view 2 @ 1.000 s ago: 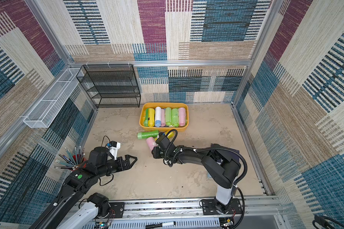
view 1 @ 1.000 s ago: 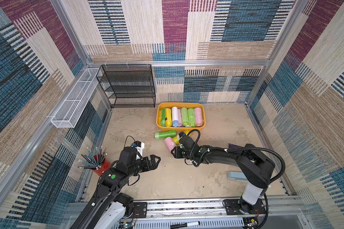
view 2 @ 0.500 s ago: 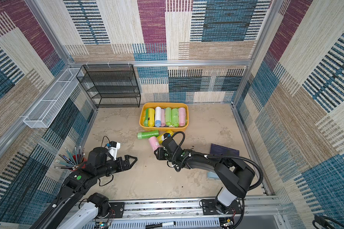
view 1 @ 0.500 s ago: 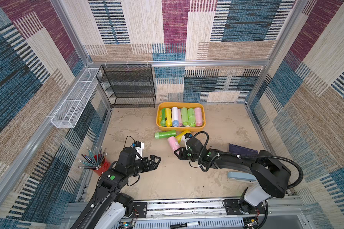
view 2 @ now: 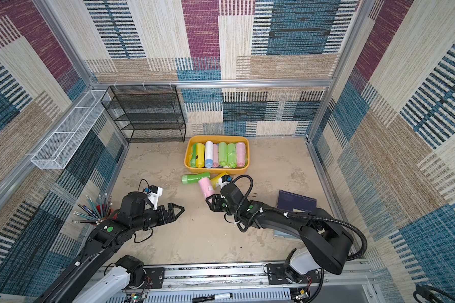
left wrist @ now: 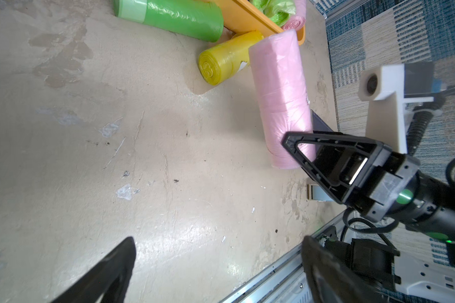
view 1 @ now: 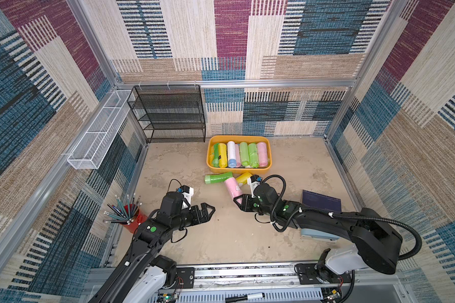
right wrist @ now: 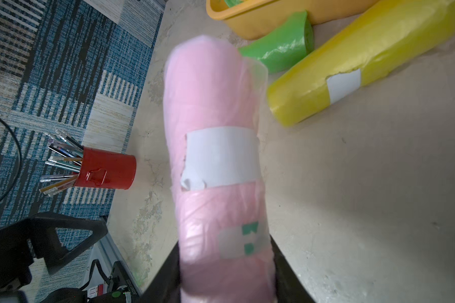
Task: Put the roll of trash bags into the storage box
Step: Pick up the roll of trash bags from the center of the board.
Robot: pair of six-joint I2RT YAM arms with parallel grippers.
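A: Where is the roll of trash bags that the task is after?

B: The pink roll (view 1: 232, 188) is in the right gripper (view 1: 238, 201). The jaws are clamped on its near end, one on each side, and the rest of the roll sticks out ahead of them. The right wrist view shows the same grip, with the white label on the pink roll facing the camera.

A: Which way does its long axis run?

B: In both top views it points from the gripper toward about 11 o'clock. The storage box (view 1: 237, 171) lies at about 12 o'clock from the gripper, near but not touching, so the roll's free end leads almost straight at the box's front wall.

A: Does anything lie between them?

B: A green roll (view 1: 218, 177) and a yellow roll (view 1: 243, 177) lie on the floor just in front of that wall. The pink roll's free end sits between them in the top views. It probably has to go up and over them and the rim.

A: What about the other arm?

B: The left gripper (view 1: 207, 209) hangs with its jaws spread wide and empty, at about 9 o'clock from the right gripper and well apart from the roll. The right arm is the nearer one and looks set to do the placing.
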